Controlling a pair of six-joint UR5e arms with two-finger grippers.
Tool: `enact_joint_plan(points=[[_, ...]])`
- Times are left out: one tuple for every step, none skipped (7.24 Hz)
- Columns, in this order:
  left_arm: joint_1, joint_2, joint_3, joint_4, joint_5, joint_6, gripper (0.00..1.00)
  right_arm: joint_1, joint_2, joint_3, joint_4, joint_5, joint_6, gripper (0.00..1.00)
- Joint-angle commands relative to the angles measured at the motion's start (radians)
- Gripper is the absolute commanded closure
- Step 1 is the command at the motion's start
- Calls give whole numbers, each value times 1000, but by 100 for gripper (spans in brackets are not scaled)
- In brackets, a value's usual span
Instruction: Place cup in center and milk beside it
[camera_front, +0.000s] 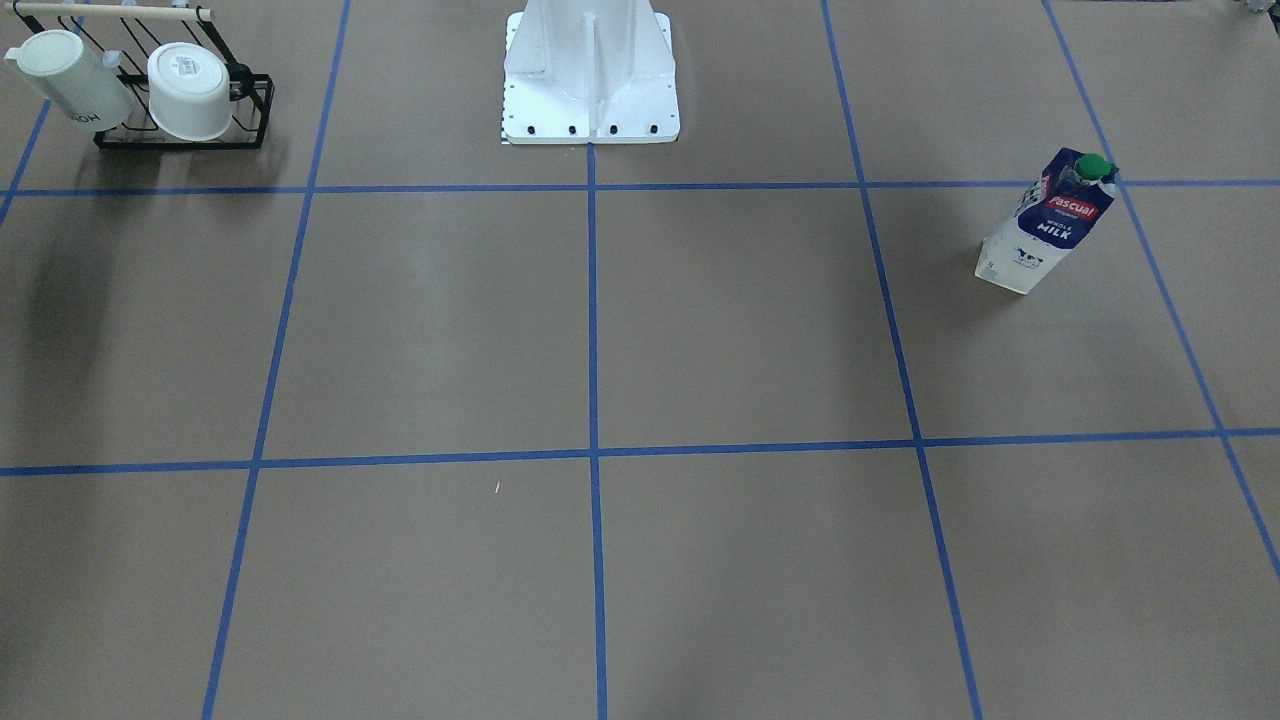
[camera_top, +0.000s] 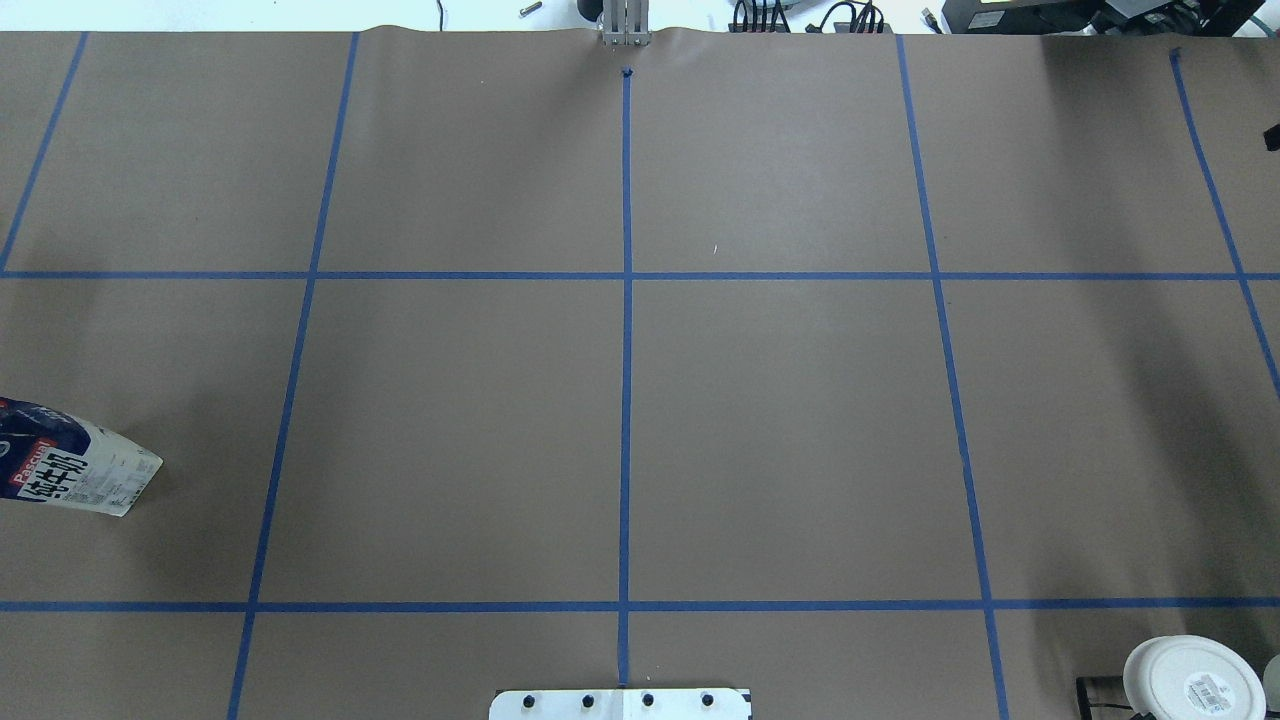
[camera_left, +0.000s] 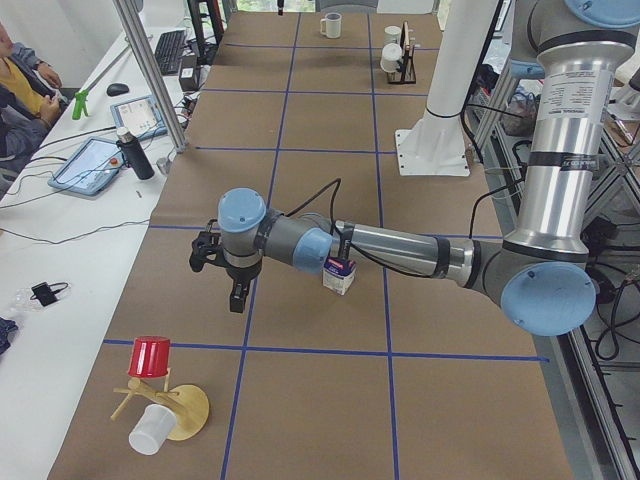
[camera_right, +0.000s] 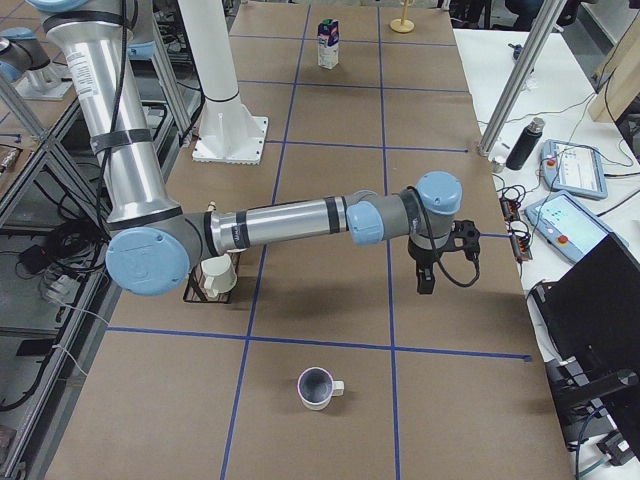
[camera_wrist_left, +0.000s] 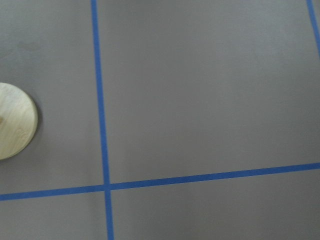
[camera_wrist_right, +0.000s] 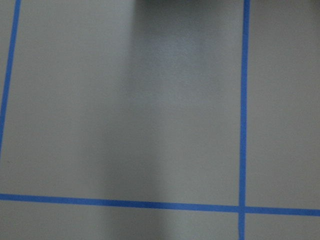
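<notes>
The right-end camera is showing the cup (camera_right: 320, 388) standing at the right end of the table (camera_right: 330, 300), well apart from the center (camera_front: 593, 455); the front and overhead cameras are missing it. The milk (camera_front: 1047, 226), reading "Pascual WHOLE MILK", is standing upright toward the left end, half cut off overhead. The left gripper (camera_left: 237, 298) and right gripper (camera_right: 425, 283) are hanging above the table; whether their fingers are apart or together cannot be told.

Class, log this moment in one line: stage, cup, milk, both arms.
stage: nothing grasped | cup: upright, right end, untouched | milk: upright, left side, untouched | left gripper, right gripper: above table, apart from both
</notes>
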Motion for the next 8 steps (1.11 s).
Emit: enact_joint_plan(points=[[-12, 91, -96, -2, -6, 12, 1, 24, -83, 42, 2, -11, -48, 0], [-11, 98, -112, -12, -6, 12, 1, 22, -87, 45, 7, -14, -48, 0], [-11, 110, -115, -15, -6, 13, 2, 22, -88, 47, 7, -6, -40, 0], [-9, 119, -116, -43, -8, 13, 2, 21, -128, 94, 8, -2, -37, 0], [-9, 128, -115, -63, -8, 10, 2, 21, -156, 163, 11, -6, -31, 0], [-8, 127, -116, -63, -8, 10, 2, 21, -209, 177, 14, -15, 4, 0], [-5, 127, -118, -64, -9, 10, 2, 21, -232, 188, 14, -56, 6, 0], [-3, 125, -116, -63, -9, 10, 2, 22, -293, 187, 22, -78, -18, 0]])
